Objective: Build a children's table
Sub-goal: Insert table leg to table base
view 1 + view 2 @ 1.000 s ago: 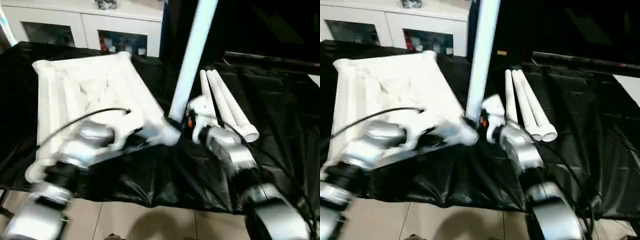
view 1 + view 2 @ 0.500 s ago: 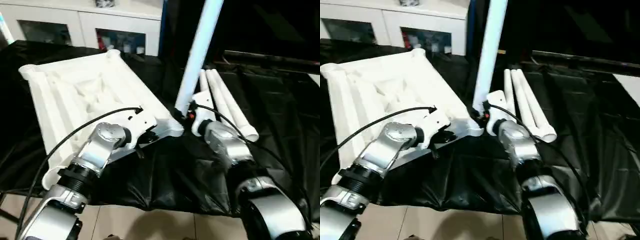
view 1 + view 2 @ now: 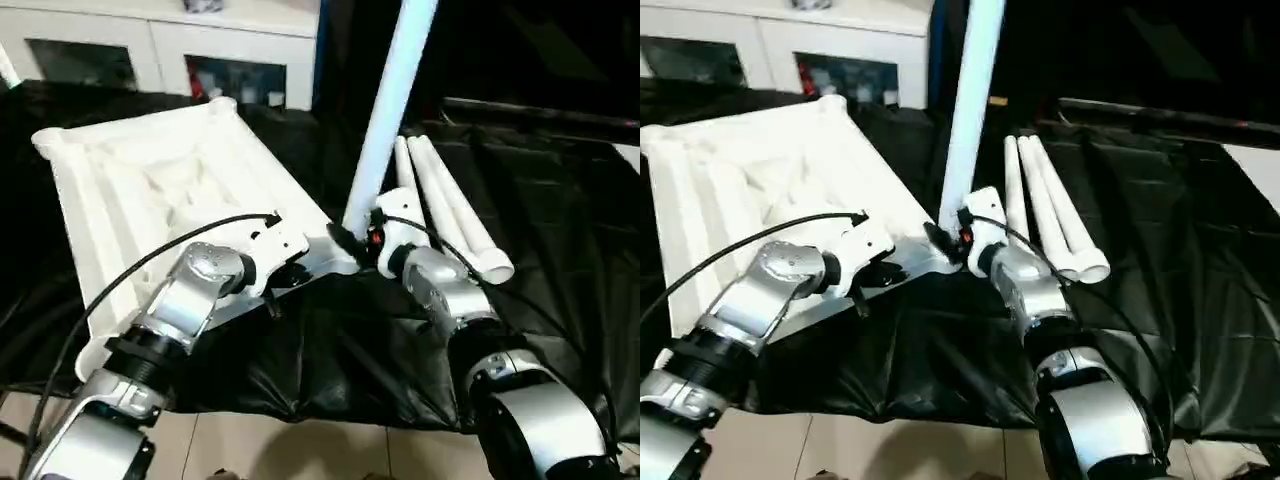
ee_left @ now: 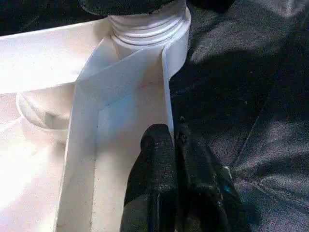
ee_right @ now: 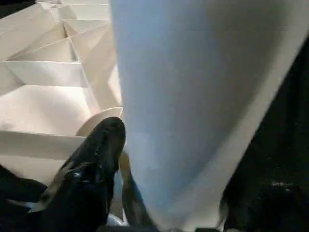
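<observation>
Overturned, ribbed white tabletop [image 3: 170,190], one leg [image 3: 385,110] upright.

White glass-door cabinet [image 3: 160,55] behind, black-draped work table [image 3: 560,230], pale tiled floor [image 3: 300,450]

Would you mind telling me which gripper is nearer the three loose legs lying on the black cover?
The right. The right gripper is at the upright leg, just beside the loose legs; the left gripper pinches the tabletop rim farther away.
</observation>
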Controlling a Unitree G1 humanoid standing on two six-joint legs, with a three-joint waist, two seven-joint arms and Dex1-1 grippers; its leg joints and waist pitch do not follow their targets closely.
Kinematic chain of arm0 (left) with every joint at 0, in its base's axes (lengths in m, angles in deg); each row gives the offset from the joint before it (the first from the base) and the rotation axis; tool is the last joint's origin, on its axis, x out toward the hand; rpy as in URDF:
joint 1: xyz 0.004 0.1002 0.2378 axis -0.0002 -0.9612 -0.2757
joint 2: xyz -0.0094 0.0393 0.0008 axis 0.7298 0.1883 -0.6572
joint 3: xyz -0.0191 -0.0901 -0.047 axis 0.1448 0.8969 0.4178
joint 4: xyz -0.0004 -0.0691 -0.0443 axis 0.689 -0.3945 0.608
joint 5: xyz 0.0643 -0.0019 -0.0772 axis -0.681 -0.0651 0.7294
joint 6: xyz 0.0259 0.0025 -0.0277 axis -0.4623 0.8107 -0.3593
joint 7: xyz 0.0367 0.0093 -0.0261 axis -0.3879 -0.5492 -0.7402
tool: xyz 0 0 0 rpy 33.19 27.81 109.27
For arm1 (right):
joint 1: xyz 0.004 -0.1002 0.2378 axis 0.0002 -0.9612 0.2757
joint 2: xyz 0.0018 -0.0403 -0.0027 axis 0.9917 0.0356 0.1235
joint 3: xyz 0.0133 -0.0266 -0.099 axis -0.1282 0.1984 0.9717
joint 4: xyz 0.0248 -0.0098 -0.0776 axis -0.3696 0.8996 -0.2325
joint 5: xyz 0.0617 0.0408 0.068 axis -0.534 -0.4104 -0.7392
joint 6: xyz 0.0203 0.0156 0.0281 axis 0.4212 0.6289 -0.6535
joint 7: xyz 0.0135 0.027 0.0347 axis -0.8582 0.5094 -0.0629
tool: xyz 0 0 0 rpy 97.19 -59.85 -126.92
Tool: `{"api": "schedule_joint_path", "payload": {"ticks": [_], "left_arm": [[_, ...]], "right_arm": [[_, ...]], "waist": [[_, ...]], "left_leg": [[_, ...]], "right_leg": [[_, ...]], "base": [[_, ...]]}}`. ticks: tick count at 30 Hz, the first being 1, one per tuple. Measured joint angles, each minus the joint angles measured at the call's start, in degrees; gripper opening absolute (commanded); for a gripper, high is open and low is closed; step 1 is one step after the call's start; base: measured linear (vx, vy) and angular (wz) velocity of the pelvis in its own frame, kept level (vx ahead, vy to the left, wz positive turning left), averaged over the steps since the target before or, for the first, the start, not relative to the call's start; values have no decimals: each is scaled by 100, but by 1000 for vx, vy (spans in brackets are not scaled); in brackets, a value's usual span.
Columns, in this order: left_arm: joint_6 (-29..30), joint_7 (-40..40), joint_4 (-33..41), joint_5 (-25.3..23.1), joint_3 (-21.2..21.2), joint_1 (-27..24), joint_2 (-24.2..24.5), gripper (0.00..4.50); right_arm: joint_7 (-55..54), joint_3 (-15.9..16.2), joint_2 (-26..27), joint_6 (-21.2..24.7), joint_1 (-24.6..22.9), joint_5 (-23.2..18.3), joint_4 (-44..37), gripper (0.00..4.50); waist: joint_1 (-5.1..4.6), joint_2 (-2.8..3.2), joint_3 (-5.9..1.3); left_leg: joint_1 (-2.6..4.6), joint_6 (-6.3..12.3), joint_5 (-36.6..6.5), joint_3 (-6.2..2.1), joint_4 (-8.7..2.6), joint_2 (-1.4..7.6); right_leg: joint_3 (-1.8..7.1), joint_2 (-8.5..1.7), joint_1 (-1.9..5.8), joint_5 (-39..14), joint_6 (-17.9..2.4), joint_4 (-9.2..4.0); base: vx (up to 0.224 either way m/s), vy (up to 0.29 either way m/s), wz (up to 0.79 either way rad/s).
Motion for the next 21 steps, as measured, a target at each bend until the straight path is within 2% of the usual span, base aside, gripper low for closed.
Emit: {"api": "schedule_joint_path", "payload": {"ticks": [6,12,16,21], "left_arm": [[-135,186,4,42,1,-27,158,0],[-624,768,4,223,-1,-123,516,0],[-932,1232,16,415,18,-221,698,0],[-1237,1675,15,516,-18,-254,883,0]], "right_arm": [[483,32,-92,-22,-14,-1,-28,395],[1393,316,-404,18,-109,57,-321,395],[2034,554,-663,168,-329,139,-373,395],[2640,748,-952,212,-397,269,-626,395]], "waist": [[9,4,2],[73,11,9],[158,21,18],[184,23,26]], "left_leg": [[-1,0,0,0,0,0],[-13,1,-1,0,-1,0],[-24,5,-3,0,0,-1],[-28,6,-3,2,0,1]], "right_leg": [[0,0,0,0,0,-1],[-2,0,-4,0,0,-9],[-5,-2,-4,0,-1,-22],[-8,-2,-5,1,-2,-24]], "base": [[0,0,0],[0,0,0],[0,0,0],[0,0,0]]}}
